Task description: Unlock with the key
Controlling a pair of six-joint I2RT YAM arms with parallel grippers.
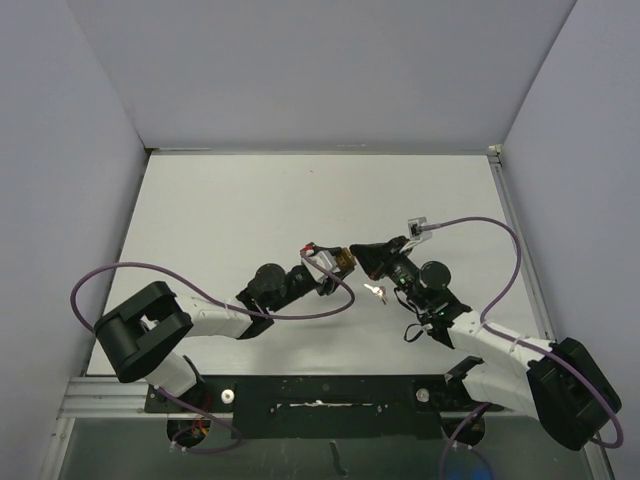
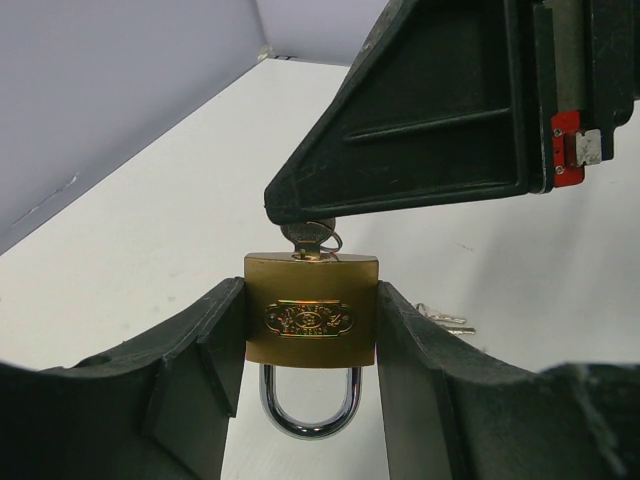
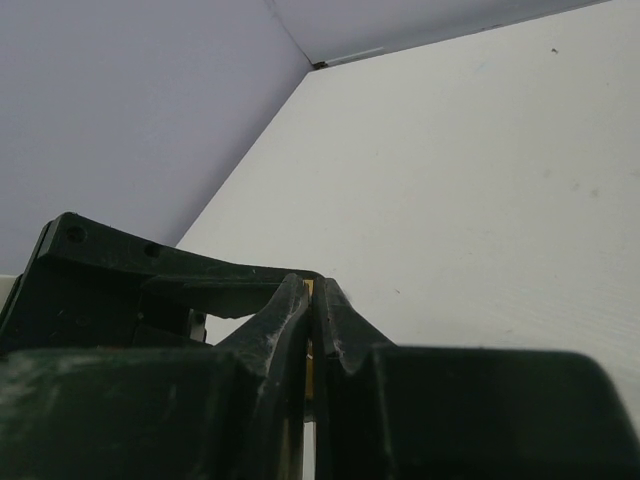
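Left gripper (image 1: 333, 263) clamps the padlock (image 2: 311, 320) and right gripper (image 3: 311, 296) pinches the key (image 2: 312, 238), mid-table (image 1: 230, 200) with walls well apart. Key's blade is hidden.

The left fingers (image 2: 190, 370) and right fingers (image 2: 420, 130) crowd the padlock (image 2: 311, 310); loose keys (image 1: 376, 291) lie near, table (image 1: 300, 190) beyond open.

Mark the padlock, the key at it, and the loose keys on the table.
padlock (image 2: 311, 318): left wrist view, centre of the brass body.
key (image 2: 316, 240): left wrist view, silver head above the body.
loose keys (image 1: 375, 291): top view, middle of the bunch.
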